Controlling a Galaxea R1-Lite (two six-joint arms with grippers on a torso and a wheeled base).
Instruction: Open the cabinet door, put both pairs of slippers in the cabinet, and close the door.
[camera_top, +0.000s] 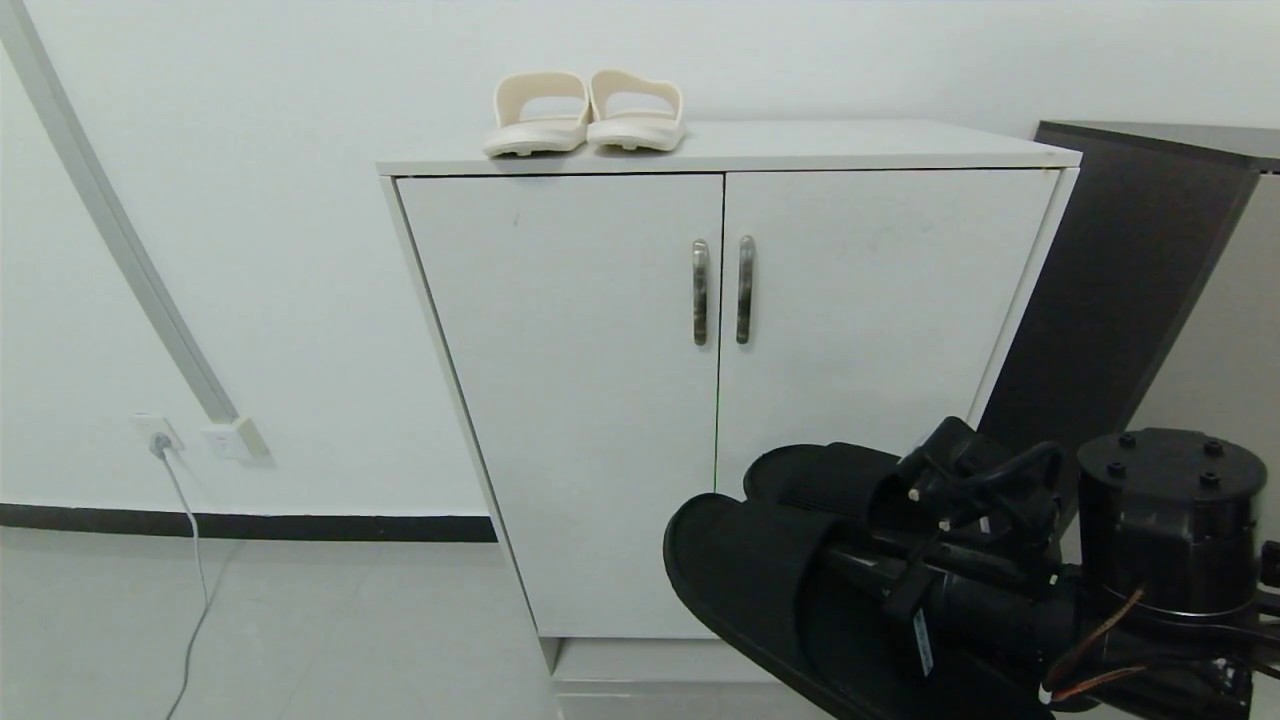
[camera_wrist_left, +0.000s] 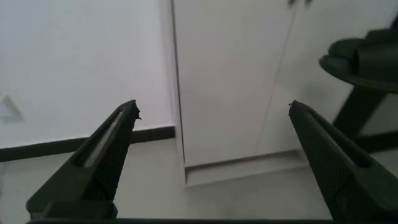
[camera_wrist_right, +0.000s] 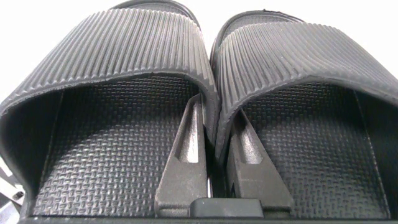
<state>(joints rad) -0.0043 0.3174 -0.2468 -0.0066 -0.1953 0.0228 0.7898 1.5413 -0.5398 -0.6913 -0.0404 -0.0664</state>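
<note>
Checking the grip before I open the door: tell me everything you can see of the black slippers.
The pair of black rubbery slippers is clamped side by side in the right hand, one finger in each footbed, pinching the adjoining inner walls. Straps are broad and ribbed; footbeds cross-hatched. It hangs off the floor, low before the white two-door cabinet's shut right door.

The white cabinet (camera_top: 720, 400) stands on the pale grey floor (camera_top: 300, 620). On its flat top lie 2 cream slippers (camera_top: 586, 112), side by side, touching, toward the left end and close to the front edge.
</note>
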